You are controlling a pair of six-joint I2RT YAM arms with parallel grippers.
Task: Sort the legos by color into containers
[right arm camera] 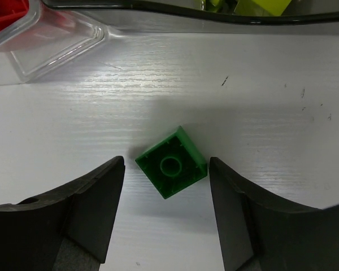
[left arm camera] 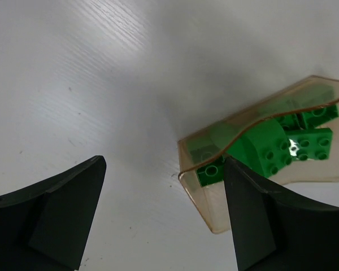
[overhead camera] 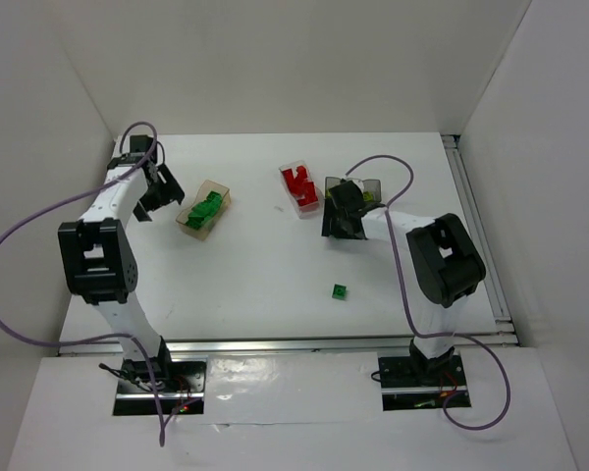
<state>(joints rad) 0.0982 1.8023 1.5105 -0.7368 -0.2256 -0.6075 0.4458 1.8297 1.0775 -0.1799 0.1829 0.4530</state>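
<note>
My right gripper [overhead camera: 336, 224] hangs open just in front of the smoky dark grey container [overhead camera: 365, 186]. In the right wrist view a dark green lego [right arm camera: 171, 162] lies upside down on the table between its open fingers [right arm camera: 96, 203], untouched. In the top view one green lego [overhead camera: 340, 290] lies nearer the front; I cannot tell if it is the same one. The tan container [overhead camera: 204, 209] holds green legos [left arm camera: 271, 149]. My left gripper [overhead camera: 155, 196] is open and empty beside its left end [left arm camera: 164, 164]. The clear container [overhead camera: 299, 186] holds red legos [overhead camera: 297, 182].
Lime legos [right arm camera: 254, 5] show inside the dark grey container's rim [right arm camera: 175, 12]. The clear container's corner [right arm camera: 56, 45] lies close ahead of the right fingers. White walls enclose the table on three sides, and a metal rail [overhead camera: 476, 226] runs along the right edge.
</note>
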